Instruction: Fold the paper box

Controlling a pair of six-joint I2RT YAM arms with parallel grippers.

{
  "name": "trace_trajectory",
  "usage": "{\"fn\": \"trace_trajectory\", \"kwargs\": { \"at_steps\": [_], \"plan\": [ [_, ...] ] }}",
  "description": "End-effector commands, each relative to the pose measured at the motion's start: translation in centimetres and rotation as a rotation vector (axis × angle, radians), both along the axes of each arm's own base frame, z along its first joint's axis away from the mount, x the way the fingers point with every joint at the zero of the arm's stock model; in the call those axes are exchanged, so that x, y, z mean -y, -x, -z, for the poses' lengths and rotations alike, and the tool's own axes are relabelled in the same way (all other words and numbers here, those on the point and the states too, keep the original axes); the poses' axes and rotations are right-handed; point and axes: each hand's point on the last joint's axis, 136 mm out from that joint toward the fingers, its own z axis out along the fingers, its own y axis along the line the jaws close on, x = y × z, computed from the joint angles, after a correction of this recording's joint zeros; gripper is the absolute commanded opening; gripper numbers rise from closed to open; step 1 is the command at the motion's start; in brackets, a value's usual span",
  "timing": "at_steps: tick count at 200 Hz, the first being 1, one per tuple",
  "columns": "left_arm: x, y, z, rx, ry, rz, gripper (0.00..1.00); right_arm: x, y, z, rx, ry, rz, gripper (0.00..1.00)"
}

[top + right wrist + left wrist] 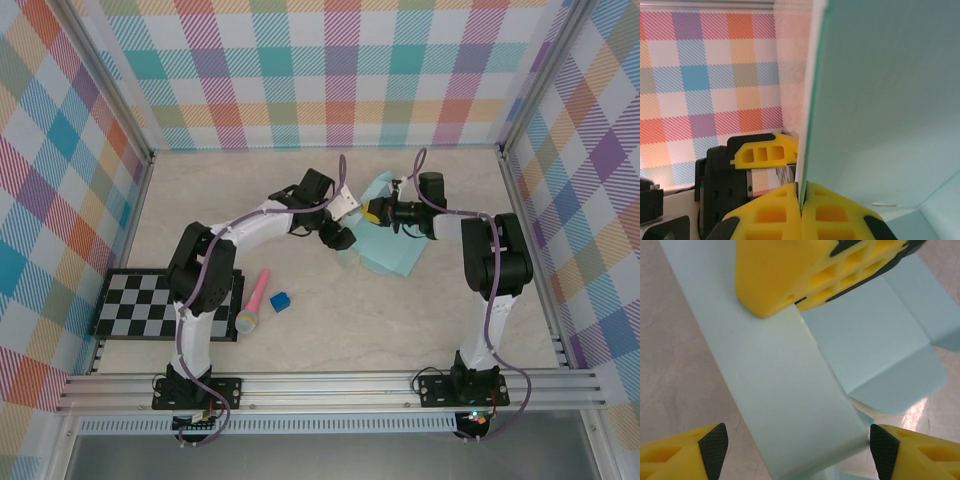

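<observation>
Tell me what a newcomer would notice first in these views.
The mint paper box sits mid-table, partly folded, with both arms bent over it. The right gripper is shut on one raised panel's edge, while the left gripper hangs open over a long strip. Nearer the left base lie a pink microphone, a blue cube and a checkerboard.

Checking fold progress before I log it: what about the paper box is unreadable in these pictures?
Top external: paper box creases too small; arms cover its far part.
Left wrist: flaps cut off by frame edges; right jaws cover one panel's top.
Right wrist: raised panel hides what lies behind.
</observation>
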Motion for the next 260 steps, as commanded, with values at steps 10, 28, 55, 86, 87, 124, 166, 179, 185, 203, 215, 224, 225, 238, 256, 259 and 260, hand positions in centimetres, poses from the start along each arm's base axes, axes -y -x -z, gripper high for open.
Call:
{"fn": "trace_trajectory", "kwargs": {
  "at_steps": [10, 28, 55, 86, 87, 124, 166, 179, 185, 203, 215, 224, 225, 238, 256, 259, 260],
  "plan": [
    [0.6, 0.5, 2.1, -0.018, -0.022, -0.073, 0.77, 0.1, 0.1, 1.4, -0.017, 0.026, 0.045, 0.00],
    [0.7, 0.8, 2.1, -0.012, -0.017, -0.079, 0.77, 0.1, 0.0, 1.4, -0.019, 0.025, 0.049, 0.00],
    [2.3, 2.0, 0.7, -0.067, 0.136, -0.072, 0.78, 0.1, -0.1, 1.5, -0.013, 0.028, 0.047, 0.00],
    [2.5, 3.5, -3.1, -0.124, 0.334, -0.076, 0.81, 0.1, -0.2, 1.4, -0.006, 0.023, 0.047, 0.00],
    [2.5, 3.6, -3.1, -0.126, 0.336, -0.076, 0.81, 0.1, -0.2, 1.4, -0.006, 0.023, 0.047, 0.00],
    [-0.5, 4.9, -6.3, -0.155, 0.406, -0.025, 0.85, 0.0, -0.3, 1.3, 0.001, 0.020, 0.038, 0.00],
    [-4.5, 5.3, -4.8, -0.087, 0.376, -0.060, 0.78, 0.0, -0.6, 1.2, 0.006, 0.014, 0.035, 0.00],
    [-5.9, 4.5, -4.8, 0.048, 0.375, -0.131, 0.79, 0.0, -0.5, 1.2, 0.007, 0.012, 0.031, 0.00],
    [-6.8, 3.8, -4.4, 0.102, 0.366, -0.198, 0.80, 0.0, -0.5, 1.2, 0.007, 0.012, 0.031, 0.00],
    [-9.1, 2.0, -2.8, 0.151, 0.275, -0.345, 0.80, -0.1, -0.4, 1.2, 0.007, 0.010, 0.027, 0.00],
    [-9.7, 1.0, -1.8, 0.136, 0.207, -0.396, 0.79, 0.0, -0.3, 1.2, 0.009, 0.009, 0.025, 0.00],
    [-9.6, 0.8, -1.3, 0.126, 0.189, -0.400, 0.79, -0.1, -0.2, 1.3, 0.007, 0.008, 0.022, 0.00],
    [-9.6, 0.7, -1.3, 0.126, 0.189, -0.400, 0.78, -0.1, -0.2, 1.2, 0.008, 0.008, 0.023, 0.00],
    [-9.5, 0.3, -0.9, 0.129, 0.175, -0.413, 0.79, 0.0, -0.1, 1.2, 0.009, 0.006, 0.022, 0.00],
    [-9.1, -0.3, 0.3, 0.095, 0.132, -0.422, 0.79, 0.1, -0.1, 1.3, 0.007, 0.001, 0.024, 0.00],
    [-9.0, -0.3, 0.5, 0.093, 0.122, -0.422, 0.79, 0.1, -0.1, 1.3, 0.007, 0.000, 0.024, 0.00],
    [-8.9, -0.3, 0.6, 0.092, 0.120, -0.420, 0.79, 0.1, -0.1, 1.4, 0.006, 0.000, 0.025, 0.00]
  ]
}}
